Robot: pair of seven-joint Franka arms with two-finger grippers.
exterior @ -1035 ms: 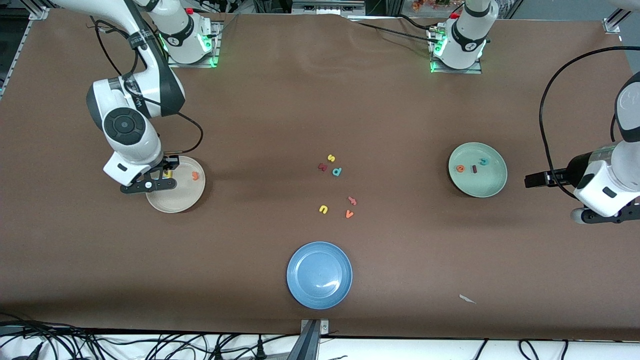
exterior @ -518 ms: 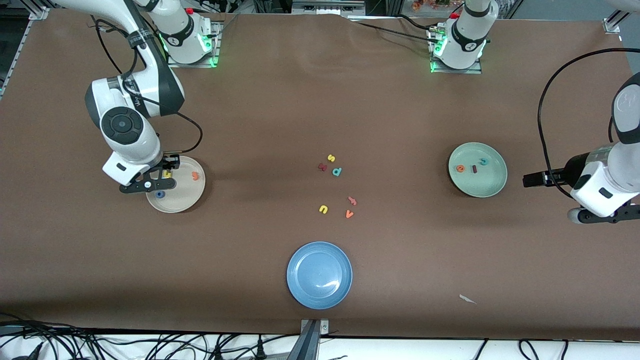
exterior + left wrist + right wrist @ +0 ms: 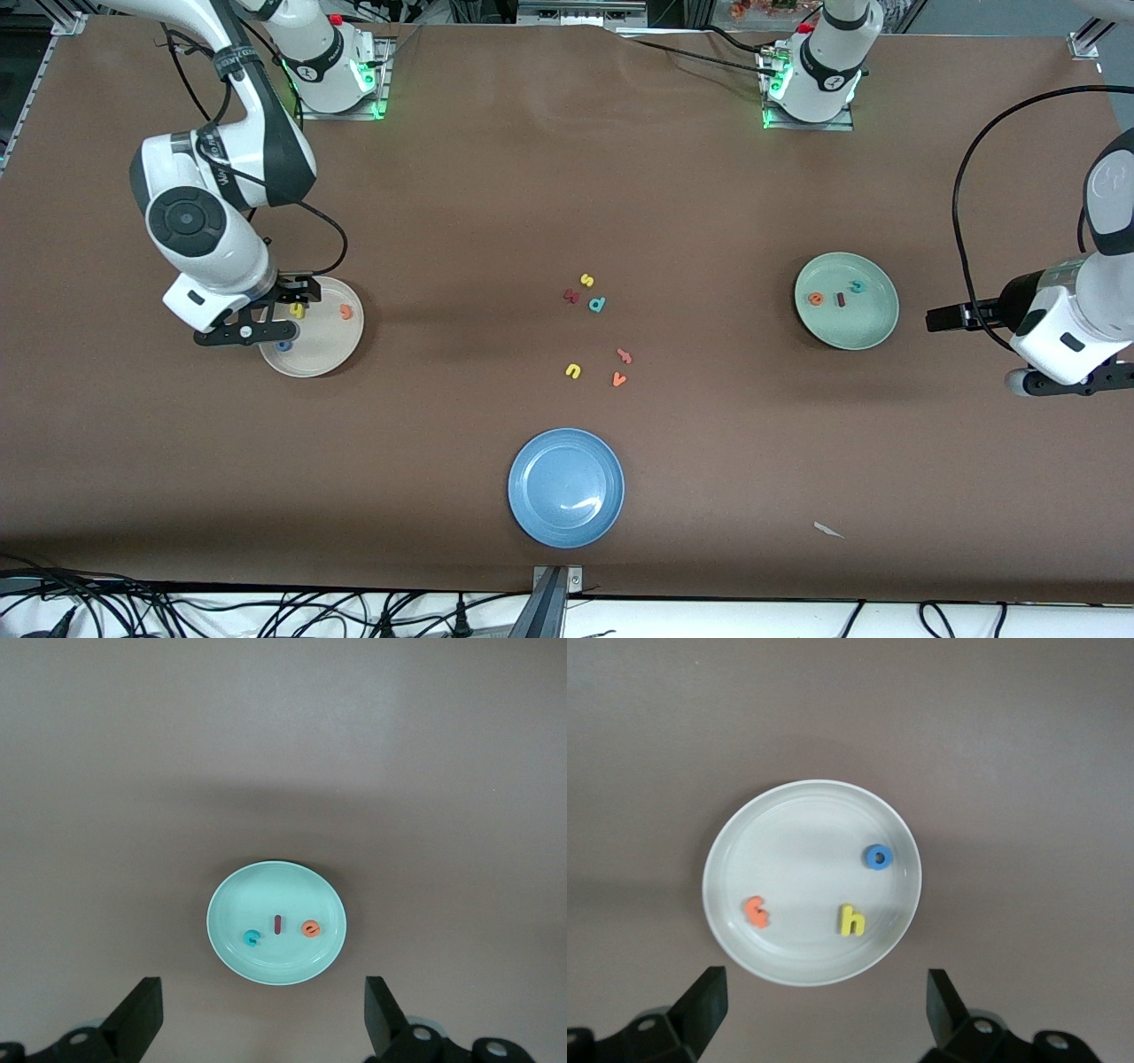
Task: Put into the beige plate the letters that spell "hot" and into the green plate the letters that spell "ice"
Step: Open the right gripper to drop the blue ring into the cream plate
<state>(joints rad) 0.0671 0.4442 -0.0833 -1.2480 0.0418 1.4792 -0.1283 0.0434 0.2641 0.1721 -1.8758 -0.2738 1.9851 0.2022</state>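
Front view: my right gripper [image 3: 266,330] hangs over the beige plate [image 3: 321,359], jaws spread and empty; h [image 3: 298,309], o [image 3: 283,346] and t [image 3: 345,311] lie in it. My left gripper [image 3: 1076,383] waits over the worktop [image 3: 496,177] beside the green plate [image 3: 873,332], released.

Left wrist view: c [image 3: 252,938], i [image 3: 278,924], e [image 3: 310,928] lie in the green plate.

Right wrist view: all three letters rest apart.
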